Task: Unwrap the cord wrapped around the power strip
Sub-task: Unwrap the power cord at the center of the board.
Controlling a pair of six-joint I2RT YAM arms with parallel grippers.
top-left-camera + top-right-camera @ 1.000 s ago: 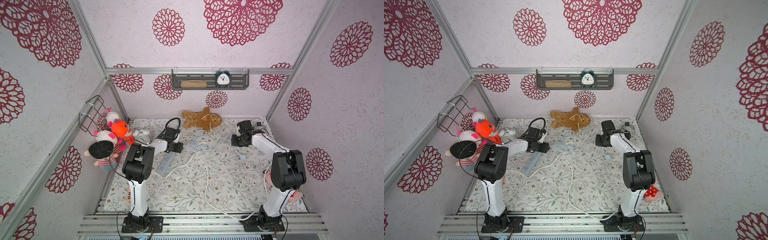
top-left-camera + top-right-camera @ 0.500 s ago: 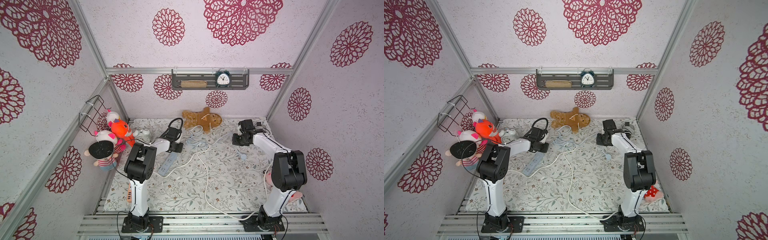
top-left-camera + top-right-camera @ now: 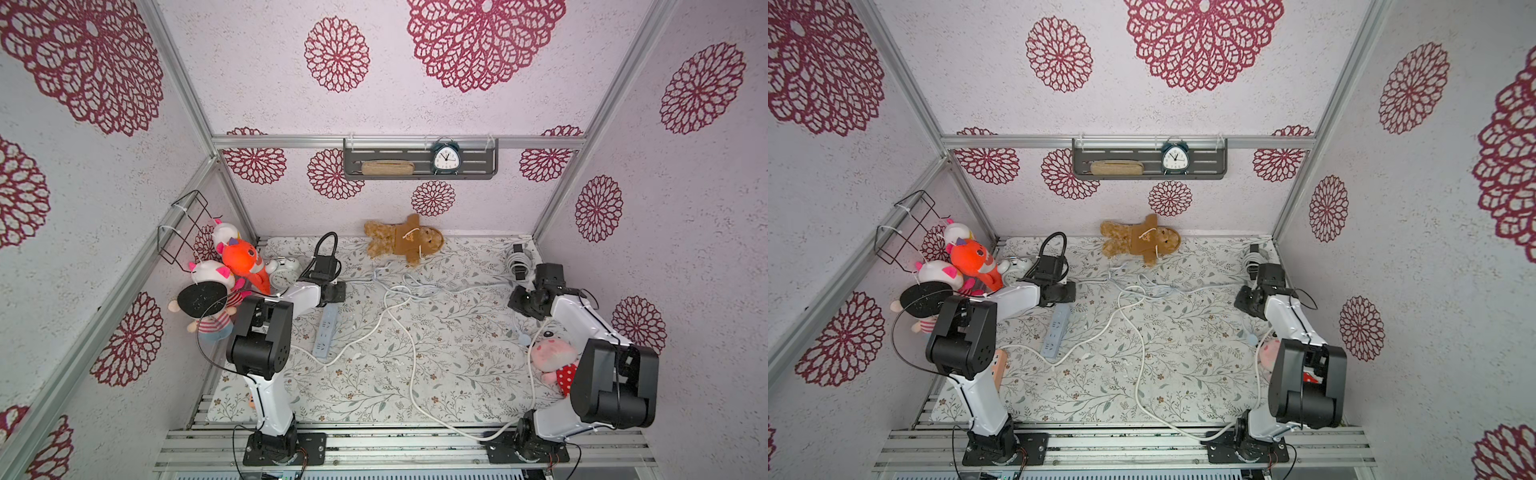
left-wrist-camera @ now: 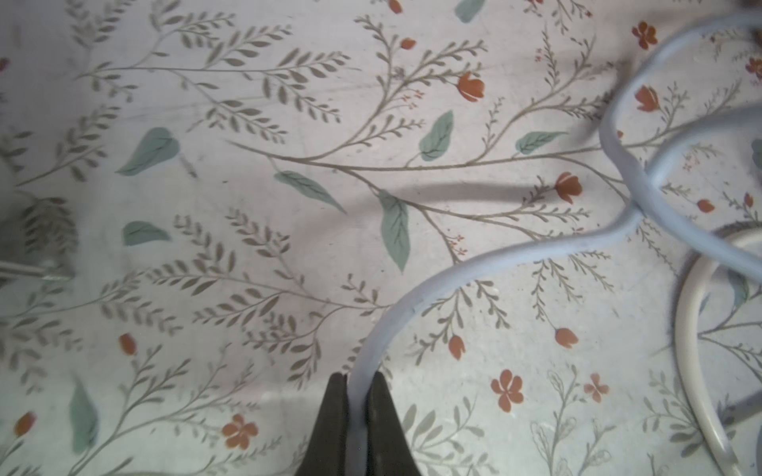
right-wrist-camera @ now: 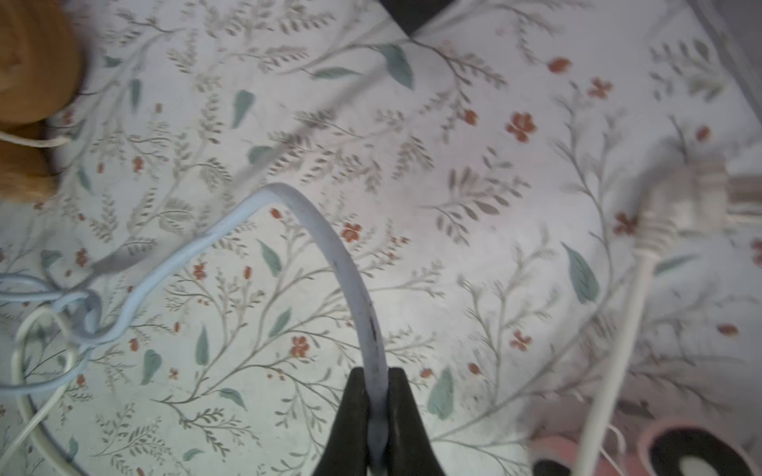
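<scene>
The pale blue power strip point(image 3: 326, 332) point(image 3: 1057, 328) lies flat on the flowered table, left of centre, with no turns of cord showing around it. Its pale blue cord point(image 3: 457, 287) point(image 4: 515, 255) point(image 5: 330, 243) stretches across the back of the table and has a loose tangle point(image 3: 388, 280) in the middle. My left gripper point(image 3: 341, 289) point(image 4: 358, 395), just behind the strip, is shut on the cord. My right gripper point(image 3: 515, 301) point(image 5: 377, 387) at the right side is shut on the cord's other stretch.
A thicker white cable point(image 3: 411, 357) snakes from the front right base through the middle. A coiled white cable point(image 3: 517, 259) sits at the back right. A brown teddy point(image 3: 405, 243) lies at the back, plush toys point(image 3: 237, 266) and an alarm clock point(image 3: 284, 272) at the left, a pink plush point(image 3: 552, 357) by the right arm.
My left gripper has shut on the cord. My right gripper has moved to the right and nearer the front with the cord in it.
</scene>
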